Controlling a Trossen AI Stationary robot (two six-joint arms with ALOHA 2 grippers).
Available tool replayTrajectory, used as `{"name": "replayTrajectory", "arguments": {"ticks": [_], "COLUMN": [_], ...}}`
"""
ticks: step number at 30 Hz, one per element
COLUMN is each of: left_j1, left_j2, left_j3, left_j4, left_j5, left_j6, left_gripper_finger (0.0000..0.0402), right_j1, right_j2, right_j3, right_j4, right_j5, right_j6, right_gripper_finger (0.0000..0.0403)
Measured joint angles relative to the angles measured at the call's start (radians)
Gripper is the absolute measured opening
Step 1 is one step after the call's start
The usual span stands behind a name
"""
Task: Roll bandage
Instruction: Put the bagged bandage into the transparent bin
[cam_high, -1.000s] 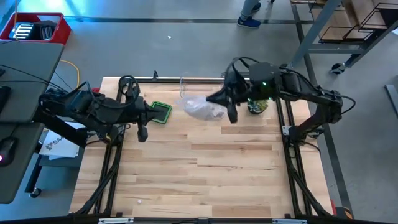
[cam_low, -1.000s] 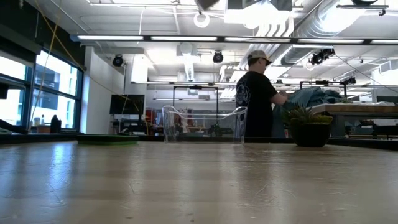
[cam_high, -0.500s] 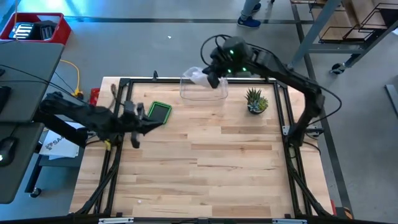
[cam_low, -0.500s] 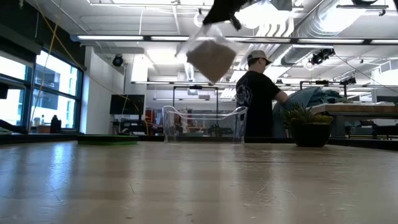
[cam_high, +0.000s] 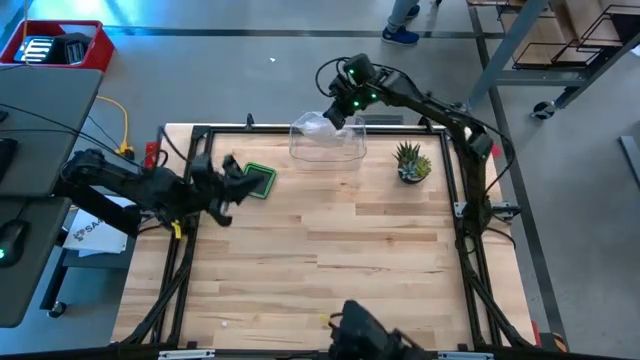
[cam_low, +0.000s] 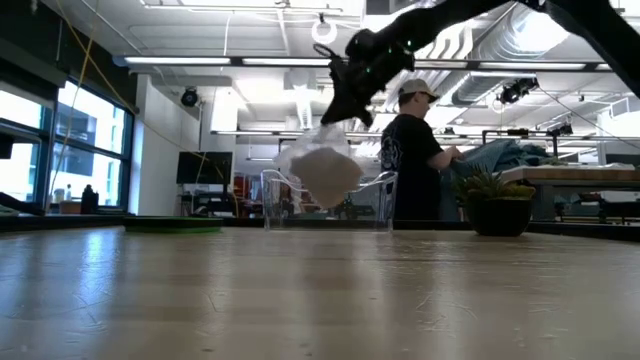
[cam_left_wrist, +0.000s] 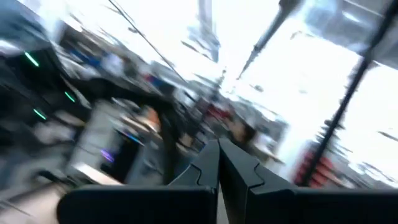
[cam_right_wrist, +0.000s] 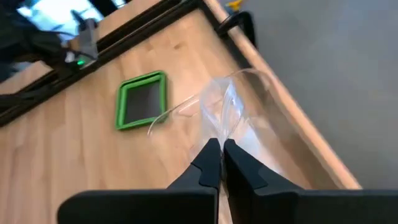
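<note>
My right gripper (cam_high: 337, 112) is shut on a clear plastic bag (cam_low: 320, 170) with a white wad inside, which I take for the bandage. The bag hangs just above a clear open bin (cam_high: 328, 145) at the table's far edge. In the right wrist view the bag (cam_right_wrist: 222, 112) runs out from between the shut fingers. My left gripper (cam_high: 232, 168) is shut and holds nothing. It hovers at the table's left, beside a green tray (cam_high: 258, 180). Its wrist view is blurred and shows the shut fingers (cam_left_wrist: 219, 158) against the room. My right gripper pinches the bag's gathered clear top (cam_right_wrist: 219, 134) between its two fingers. The fingers slant down from above. The bag hangs slack below them, clear of the table, its white lower part (cam_low: 322, 175) level with the bin's rim.
A small potted plant (cam_high: 410, 162) stands right of the bin. A black frame rail (cam_high: 270, 128) runs along the far edge. A dark object (cam_high: 365, 328) shows at the near edge. A person (cam_low: 415, 155) stands in the room behind. Bare wood fills the middle (cam_high: 340, 250).
My right gripper has carried the bag from over the table beside the plant toward the far edge and leftward, then down over the bin, the bag hanging below it all the way. My left gripper has stayed at about the same height and tipped up to about level.
</note>
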Motion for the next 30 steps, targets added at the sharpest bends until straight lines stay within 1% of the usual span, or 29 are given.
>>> {"name": "replayTrajectory", "arguments": {"ticks": [2,5,9,13,16,19,21,22,26,28,30], "left_j1": [0.011,0.026,0.047,0.067,0.086,0.11,0.12,0.126,0.145,0.15,0.157], "left_j2": [-0.009,-0.022,-0.02,-0.021,-0.021,-0.021,-0.021,-0.021,-0.021,-0.021,-0.021], "left_j3": [0.0,0.0,0.0,0.0,0.0,0.0,0.0,0.0,0.0,0.0,0.0], "left_j4": [0.033,0.048,0.044,0.052,0.051,0.051,0.051,0.051,0.05,0.048,0.043], "left_j5": [-0.064,-0.133,-0.196,-0.232,-0.267,-0.275,-0.274,-0.274,-0.27,-0.247,-0.213], "left_j6": [0.041,0.07,0.063,0.053,0.053,0.051,0.051,0.051,0.035,0.021,0.017], "left_gripper_finger": [0.0,0.0,0.0,0.0,0.0,0.0,0.0,0.0,0.0,0.0,0.0], "right_j1": [-0.019,-0.041,-0.054,-0.051,-0.059,-0.083,-0.089,-0.086,-0.067,-0.057,-0.046], "right_j2": [0.024,0.043,0.028,-0.015,-0.062,-0.069,-0.068,-0.068,-0.069,-0.072,-0.084], "right_j3": [0.0,-0.021,-0.175,-0.351,-0.461,-0.551,-0.581,-0.586,-0.589,-0.589,-0.589], "right_j4": [-0.003,0.007,0.105,0.225,0.428,0.686,0.793,0.812,0.779,0.781,0.772], "right_j5": [-0.06,-0.15,-0.262,-0.331,-0.33,-0.313,-0.311,-0.311,-0.33,-0.296,-0.259], "right_j6": [-0.017,-0.046,-0.025,-0.003,0.075,0.268,0.378,0.399,0.411,0.445,0.424], "right_gripper_finger": [0.0,0.0,0.0,0.0,0.0,0.0,0.0,0.0,0.0001,0.0009,0.0028]}}
